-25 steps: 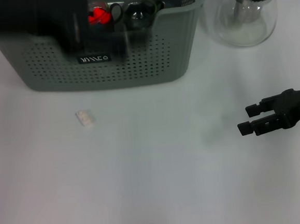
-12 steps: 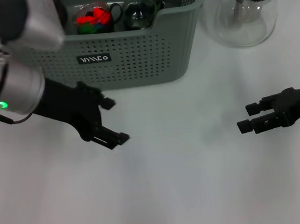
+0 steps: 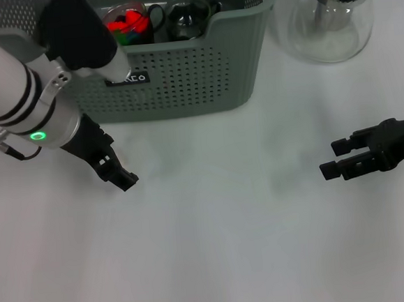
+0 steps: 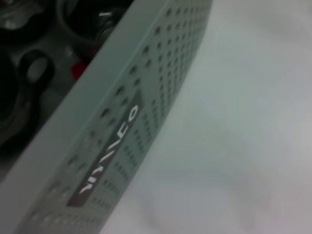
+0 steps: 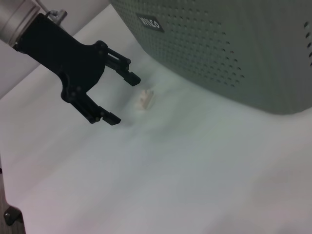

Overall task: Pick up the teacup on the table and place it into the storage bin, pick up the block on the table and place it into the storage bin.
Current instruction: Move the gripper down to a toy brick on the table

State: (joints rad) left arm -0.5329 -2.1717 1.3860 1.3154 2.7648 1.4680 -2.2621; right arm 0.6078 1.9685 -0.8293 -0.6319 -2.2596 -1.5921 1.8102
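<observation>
White and small, the block lies on the table just before the storage bin, between the spread, empty fingers of the left pincer (right pincer open, idle), so a skewed closing may flick it away

My worktop was plain white. On it stood the storage bin at the far side and, just beside it to my right, a clear glass teapot with a black lid — and a small pale block lay near the bin's front wall.
</observation>
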